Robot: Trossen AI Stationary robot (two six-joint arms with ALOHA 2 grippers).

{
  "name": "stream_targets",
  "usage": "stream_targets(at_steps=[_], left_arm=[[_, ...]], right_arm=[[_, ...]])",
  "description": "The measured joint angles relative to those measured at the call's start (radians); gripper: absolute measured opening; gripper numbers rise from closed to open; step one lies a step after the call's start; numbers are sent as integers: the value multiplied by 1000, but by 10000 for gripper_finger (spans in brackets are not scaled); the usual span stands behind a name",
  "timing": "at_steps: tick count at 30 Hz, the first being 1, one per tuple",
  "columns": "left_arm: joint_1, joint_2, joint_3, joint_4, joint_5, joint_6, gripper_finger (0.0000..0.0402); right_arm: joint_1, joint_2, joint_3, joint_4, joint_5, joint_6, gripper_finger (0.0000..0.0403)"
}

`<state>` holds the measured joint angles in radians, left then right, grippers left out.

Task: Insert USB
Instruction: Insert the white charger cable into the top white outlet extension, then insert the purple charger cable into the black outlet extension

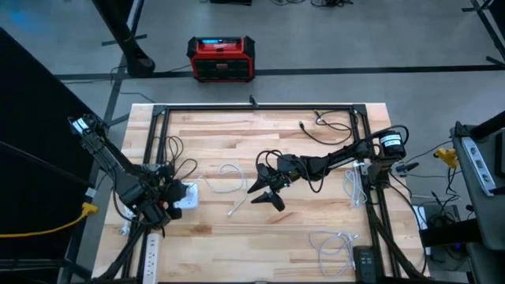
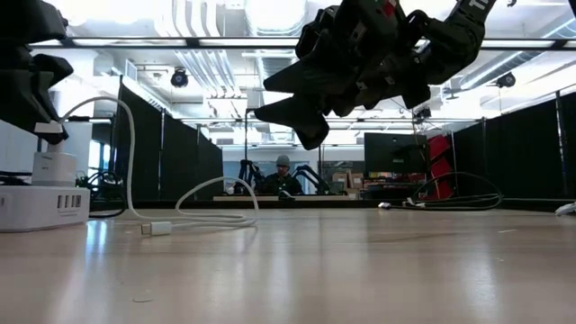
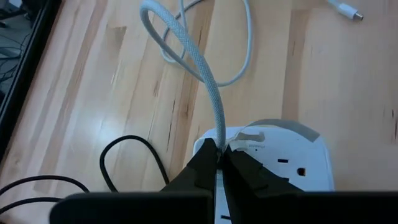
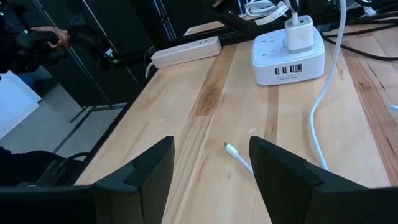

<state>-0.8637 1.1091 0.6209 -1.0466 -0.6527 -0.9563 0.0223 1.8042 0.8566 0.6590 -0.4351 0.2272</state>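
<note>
Left wrist view: cable in left tool.

Bright overhead lights glare in the low view, silhouetting the arms.

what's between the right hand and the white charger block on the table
In the right wrist view, bare wood and the white cable, its loose plug lying just ahead of the open right hand. The charger block sits farther off.
</note>
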Motion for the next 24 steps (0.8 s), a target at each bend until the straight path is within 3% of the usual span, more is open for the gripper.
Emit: stream_targets(at_steps=[17, 24], left_arm=[[-18, 6, 12, -11, 2, -109, 14], [-19, 7, 112, -134, 164, -78, 71]], right_arm=[[0, 0, 0, 0, 0, -21, 195], [0, -1, 0, 1, -1, -45, 195]])
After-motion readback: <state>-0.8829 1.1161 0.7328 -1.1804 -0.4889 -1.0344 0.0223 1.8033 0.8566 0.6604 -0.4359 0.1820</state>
